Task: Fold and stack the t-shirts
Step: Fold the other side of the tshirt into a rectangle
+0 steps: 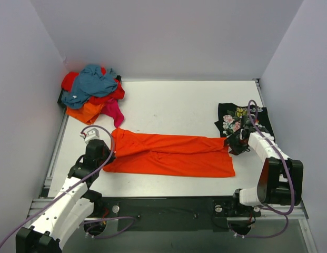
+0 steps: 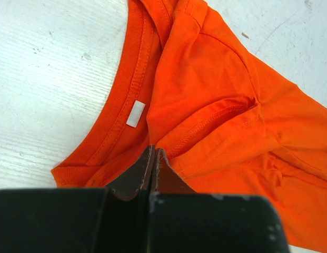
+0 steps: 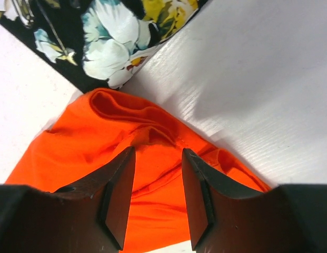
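An orange t-shirt [image 1: 168, 155] lies folded lengthwise into a long strip across the table's front. My left gripper [image 1: 109, 154] sits at its left end, by the collar. In the left wrist view the gripper [image 2: 154, 150] is shut, and the orange cloth [image 2: 221, 105] by the sleeve seam runs into its tips. My right gripper [image 1: 233, 145] hangs over the shirt's right end. In the right wrist view it [image 3: 158, 158] is open, with the rumpled orange hem [image 3: 100, 137] lying loose beneath the jaws. A folded black floral t-shirt [image 1: 237, 118] lies just beyond it.
A heap of teal, red, orange and pink t-shirts [image 1: 95, 92] fills the back left corner. Walls close in the table at the back and on both sides. The floral shirt's corner [image 3: 105, 42] almost touches the orange hem.
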